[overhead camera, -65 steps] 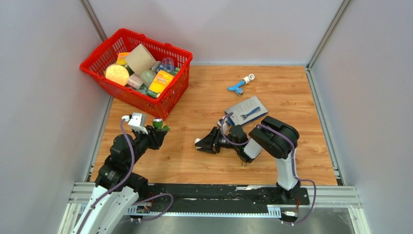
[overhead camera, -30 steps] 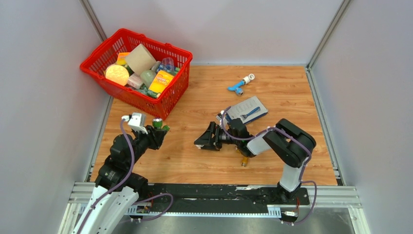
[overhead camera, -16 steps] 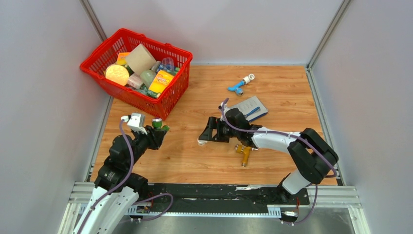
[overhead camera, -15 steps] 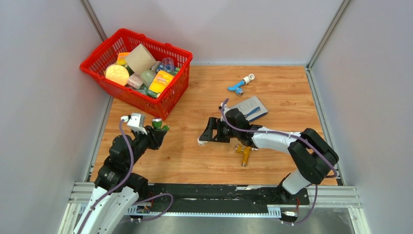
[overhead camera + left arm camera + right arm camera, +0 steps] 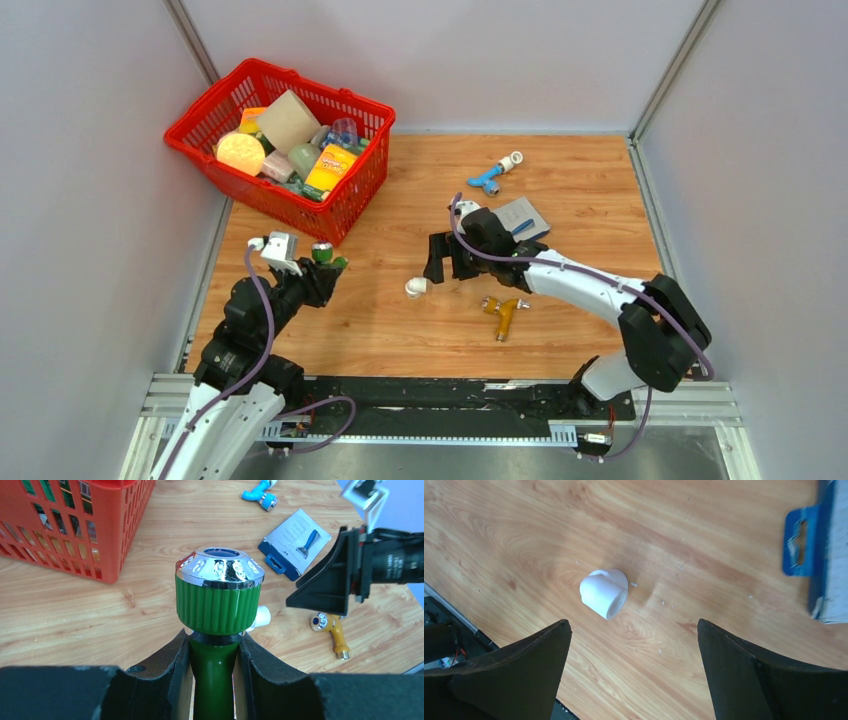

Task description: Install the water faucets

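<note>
Nearest, on the left, the left hand [image 5: 213, 647] pinches the stem of the green plastic faucet with the ribbed knob and chrome cap [image 5: 218, 600], holding it upright above the wooden tabletop [image 5: 380, 335]. Further in, the orange-yellow plastic faucet [image 5: 502, 312] lies loose on the tabletop, its long axis running roughly near to far, just on the near side of the right forearm. The right arm is clearly the closer one to it.

Beyond it, the small white elbow pipe fitting [image 5: 604, 593] lies on its side between the two hands. The right hand [image 5: 632, 625] hovers over it, fingers spread wide and holding nothing, so the fitting sits just ahead of the gap, nearer one finger.

Farther back lie the flat grey razor packet [image 5: 525, 215] and the blue plastic faucet [image 5: 487, 180], with the red plastic basket [image 5: 345, 195] far left.
</note>
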`<action>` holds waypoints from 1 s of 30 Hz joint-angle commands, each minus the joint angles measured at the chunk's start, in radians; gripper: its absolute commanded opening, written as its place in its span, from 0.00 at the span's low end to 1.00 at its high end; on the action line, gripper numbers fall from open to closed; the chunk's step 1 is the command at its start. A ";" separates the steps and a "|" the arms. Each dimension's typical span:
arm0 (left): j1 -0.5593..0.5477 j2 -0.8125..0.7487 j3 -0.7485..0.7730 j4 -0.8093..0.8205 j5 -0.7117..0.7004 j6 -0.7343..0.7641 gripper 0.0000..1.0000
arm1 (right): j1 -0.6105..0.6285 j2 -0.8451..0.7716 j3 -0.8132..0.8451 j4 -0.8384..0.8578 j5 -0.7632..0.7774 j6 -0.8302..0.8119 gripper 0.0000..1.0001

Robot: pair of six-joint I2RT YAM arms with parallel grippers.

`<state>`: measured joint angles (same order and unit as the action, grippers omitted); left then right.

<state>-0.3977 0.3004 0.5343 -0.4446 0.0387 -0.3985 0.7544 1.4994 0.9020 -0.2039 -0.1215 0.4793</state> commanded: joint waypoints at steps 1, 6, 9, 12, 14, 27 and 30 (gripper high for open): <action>0.005 -0.009 0.020 0.047 -0.010 0.007 0.00 | 0.000 -0.099 0.057 -0.046 0.115 -0.136 1.00; 0.005 -0.009 0.020 0.050 -0.008 0.009 0.00 | -0.010 -0.148 0.034 0.011 0.080 -0.266 1.00; 0.005 -0.012 0.024 0.040 -0.010 0.013 0.00 | -0.012 -0.130 0.078 -0.017 0.036 -0.347 1.00; 0.007 -0.027 0.033 0.035 -0.016 0.021 0.00 | 0.006 -0.096 0.126 -0.025 -0.065 -0.438 1.00; 0.005 -0.032 0.039 0.027 -0.019 0.029 0.00 | 0.060 -0.047 0.175 -0.063 -0.060 -0.539 1.00; 0.005 -0.095 0.033 0.050 -0.036 0.066 0.00 | 0.217 0.327 0.482 -0.370 0.025 -0.835 0.82; 0.005 -0.099 0.032 0.050 -0.078 0.062 0.00 | 0.215 0.366 0.503 -0.379 0.055 -0.850 0.80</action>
<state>-0.3977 0.2127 0.5632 -0.4507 0.0093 -0.3454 0.9749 1.8290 1.3457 -0.5106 -0.1253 -0.2955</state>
